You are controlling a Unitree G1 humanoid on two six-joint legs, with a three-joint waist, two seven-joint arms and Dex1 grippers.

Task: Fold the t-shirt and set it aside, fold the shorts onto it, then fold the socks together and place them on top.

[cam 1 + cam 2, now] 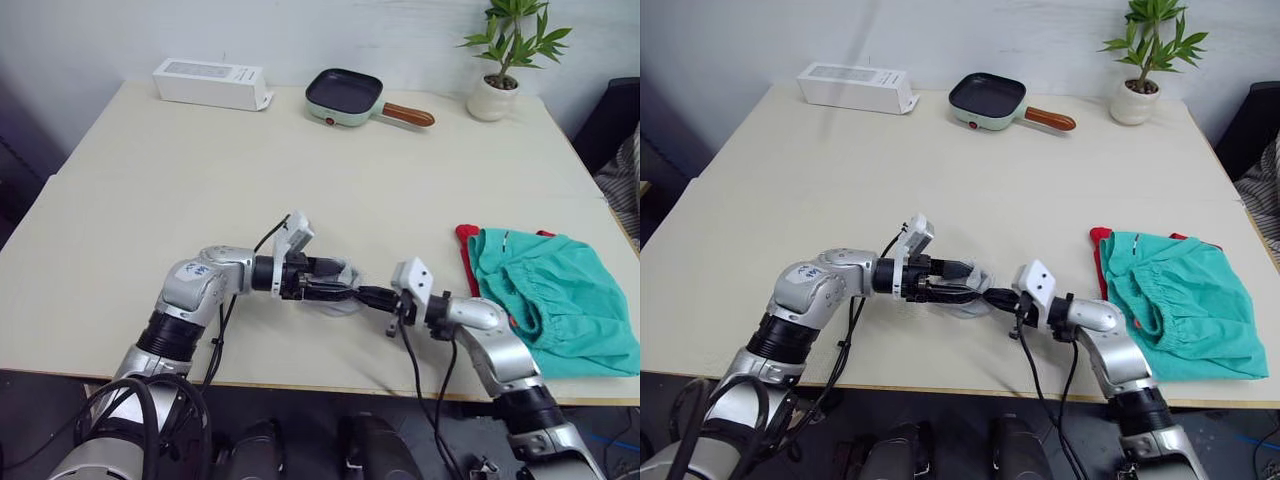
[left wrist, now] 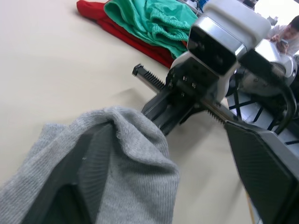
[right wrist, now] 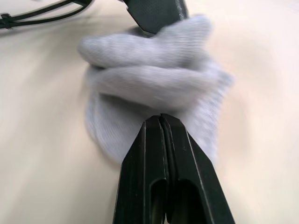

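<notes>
Right pincer [image 3: 161, 122] closed empty against socks [image 3: 149, 84], left pincer [image 1: 335, 280] open, one finger against them

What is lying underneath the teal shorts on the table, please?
A red t-shirt lies under the shorts; a red strip shows along their left edge, and a bit at the top. The rest of it is covered, so its fold cannot be judged.

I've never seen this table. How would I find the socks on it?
Start at the big cream table and look along its front edge, where the two robot arms meet in the middle. The socks sit bunched there between the left claw and the right claw. They are small, soft and light grey, unlike the large teal shorts lying on the red t-shirt to the right.
</notes>
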